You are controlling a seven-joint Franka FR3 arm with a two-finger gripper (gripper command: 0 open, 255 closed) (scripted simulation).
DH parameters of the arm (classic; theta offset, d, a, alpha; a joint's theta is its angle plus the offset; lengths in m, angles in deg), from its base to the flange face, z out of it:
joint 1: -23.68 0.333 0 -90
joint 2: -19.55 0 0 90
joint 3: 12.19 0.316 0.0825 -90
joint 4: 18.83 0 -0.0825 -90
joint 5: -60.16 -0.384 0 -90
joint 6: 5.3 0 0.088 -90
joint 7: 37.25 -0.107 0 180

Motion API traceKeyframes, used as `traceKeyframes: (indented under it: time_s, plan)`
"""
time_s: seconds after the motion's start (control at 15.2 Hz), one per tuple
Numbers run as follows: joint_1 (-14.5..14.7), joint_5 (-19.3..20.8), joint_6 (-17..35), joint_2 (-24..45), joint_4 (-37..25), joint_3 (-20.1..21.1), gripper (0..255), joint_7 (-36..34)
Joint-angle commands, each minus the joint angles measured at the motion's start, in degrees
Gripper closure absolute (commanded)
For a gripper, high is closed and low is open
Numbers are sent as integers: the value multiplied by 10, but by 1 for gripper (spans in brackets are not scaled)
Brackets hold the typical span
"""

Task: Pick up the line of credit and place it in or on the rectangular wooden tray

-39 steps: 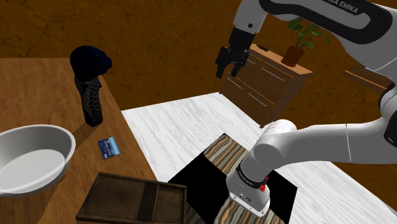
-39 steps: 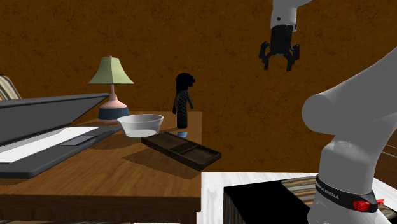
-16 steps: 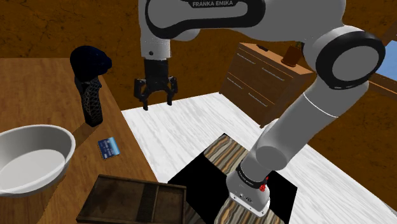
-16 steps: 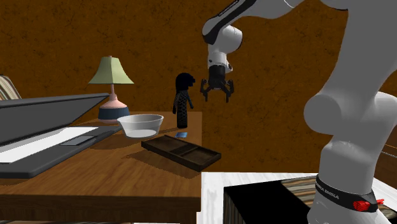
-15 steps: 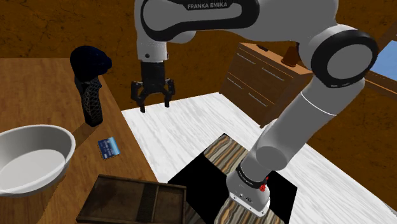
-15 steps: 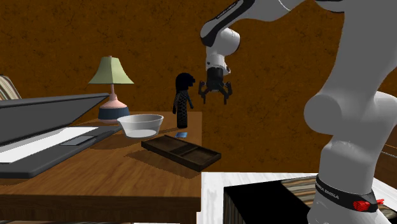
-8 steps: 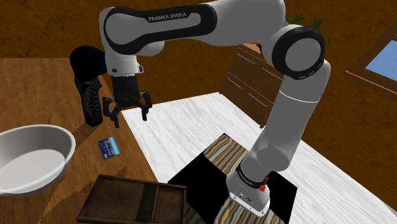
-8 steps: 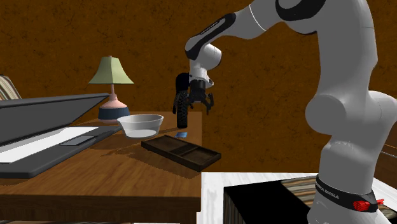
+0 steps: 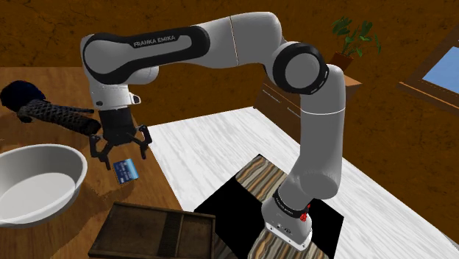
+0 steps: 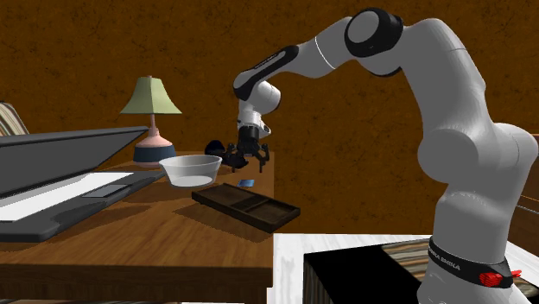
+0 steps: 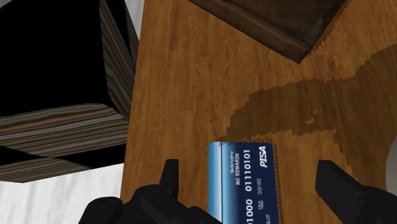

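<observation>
- One pincer (image 9: pixel 118 153): its two black fingers (image 11: pixel 168 177) stand apart and clasp nothing. It hovers, pointing down at the wooden surface (image 11: pixel 178 76).
- One blue bank card (image 11: pixel 244 183): flat on the surface, directly beneath the pincer. It lies between the two fingers with a gap on either side, and white digits and the words "NO REWARDS" can be read on it.
- One dark rectangular tray (image 9: pixel 151 232): on the same surface, near the pincer and beyond the card. One divider splits it into two compartments, and it holds nothing.
- One pale bowl (image 9: pixel 62 158): near the pincer, apart from the card.
- One black statuette (image 9: pixel 55 112) with a mesh body: tilted almost horizontal, just beside the pincer's upper part.
- One lamp (image 10: pixel 151 108) and one open laptop (image 10: pixel 60 164): well apart from the pincer, past the bowl.
- One striped stand (image 11: pixel 70 130): off the surface's edge.
</observation>
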Motion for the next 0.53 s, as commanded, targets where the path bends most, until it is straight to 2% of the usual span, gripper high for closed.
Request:
traceKeyframes:
  time_s: [0.0, 0.26, 0.46]
  plan:
    - [4, 0, 11, 7, 4, 1, 0, -2]
    - [7, -4, 41, 3, 37, 3, 0, 1]
    - [8, -4, 46, 3, 42, 3, 0, 1]
